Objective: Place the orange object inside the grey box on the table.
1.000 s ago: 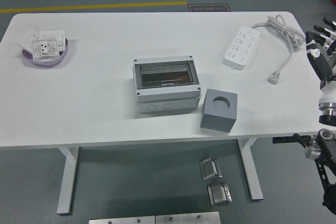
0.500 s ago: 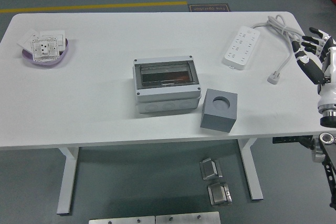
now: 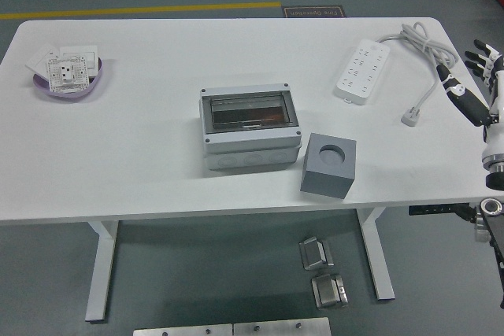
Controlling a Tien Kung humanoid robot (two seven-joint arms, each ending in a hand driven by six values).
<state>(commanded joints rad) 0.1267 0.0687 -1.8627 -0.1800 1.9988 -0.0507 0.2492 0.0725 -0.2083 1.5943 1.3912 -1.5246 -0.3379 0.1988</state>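
An orange object is showing inside the lidded grey box while the right hand is hovering empty at the table edge, fingers spread.

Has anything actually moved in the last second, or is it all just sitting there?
Only the right robot hand moved: it turned and shifted slightly by the table's right edge, fingers spread, holding nothing. The grey box, cube, power strip and purple bowl stayed put.
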